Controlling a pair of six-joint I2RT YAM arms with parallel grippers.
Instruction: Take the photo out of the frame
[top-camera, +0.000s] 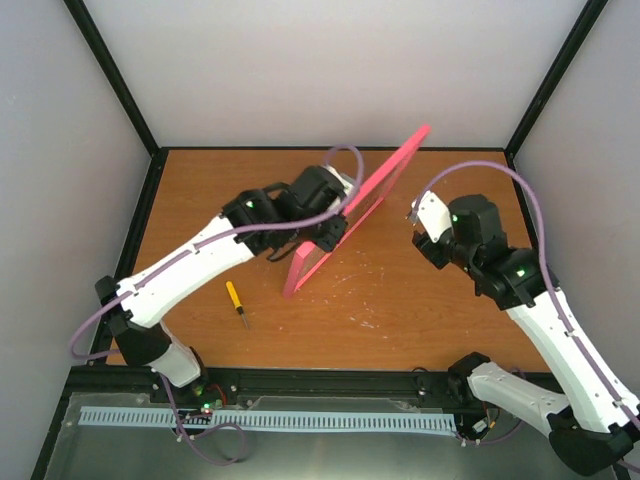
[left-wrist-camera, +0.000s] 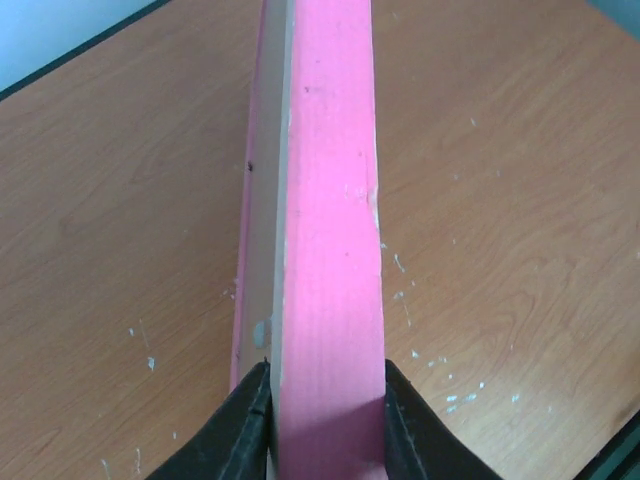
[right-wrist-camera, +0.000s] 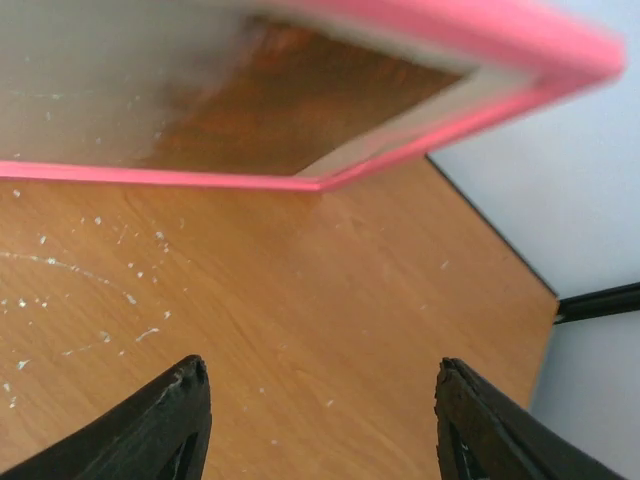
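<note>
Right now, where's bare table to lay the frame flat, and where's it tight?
Biggest bare patch: near-centre table, between the frame's lower corner, the right arm and the front rail. Second: far-left corner, between back wall and left arm. Crowded mid-table: left gripper clamps the frame on edge, open right gripper beside it. Screwdriver lies near-left.

Insp. note: no legible txt, labels, brand marks, nos. or signs in any of the 3 views. Checked frame (top-camera: 400, 158), screwdriver (top-camera: 236, 303), counter (top-camera: 420, 300): nil readable on any.
</note>
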